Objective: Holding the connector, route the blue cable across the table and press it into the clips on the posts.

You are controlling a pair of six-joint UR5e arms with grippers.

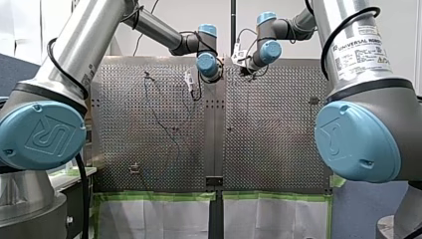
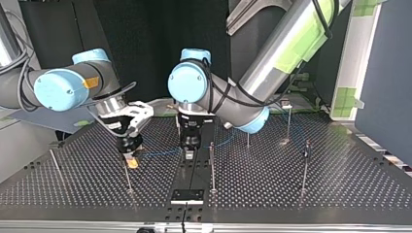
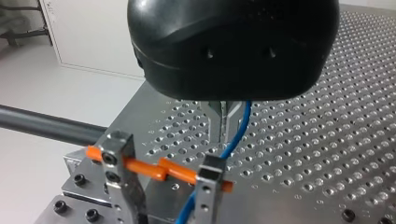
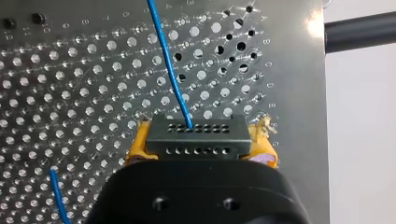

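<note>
Blue cable [image 4: 170, 70], status at this moment: one end enters the black connector [image 4: 194, 137]. The connector sits in my right gripper [image 4: 201, 150], whose jaws are pinching it by its two short ends between the yellow pads [image 4: 138, 142]. In the top view that gripper hangs low over the tabletop [image 2: 340, 189], left of centre, right at the head of a thin post [image 2: 128, 179].

From the connector the cable runs across to my left gripper [image 3: 223, 127], which is near the tabletop's middle strip. Its metal jaws stand pressed nearly together. The cable runs down along their side, and I cannot tell whether it is nipped between them or only guided. Just ahead of them the cable passes behind a small metal block [image 3: 208, 186] that carries an orange bar [image 3: 145, 169]. Whether it is seated there is not visible.

Progress, as a judgement: about midway. Beyond my left gripper, toward the top view's right, faint blue lengths show near the posts there. That suggests this stretch is already laid, though the clips are too small to confirm.

Outstanding: the post beside the connector and the outlying post [image 2: 53, 162] at the top view's far left carry no cable that I can see. The span between the two grippers is unclipped, so the connector end has yet to be carried on and pressed in.
</note>
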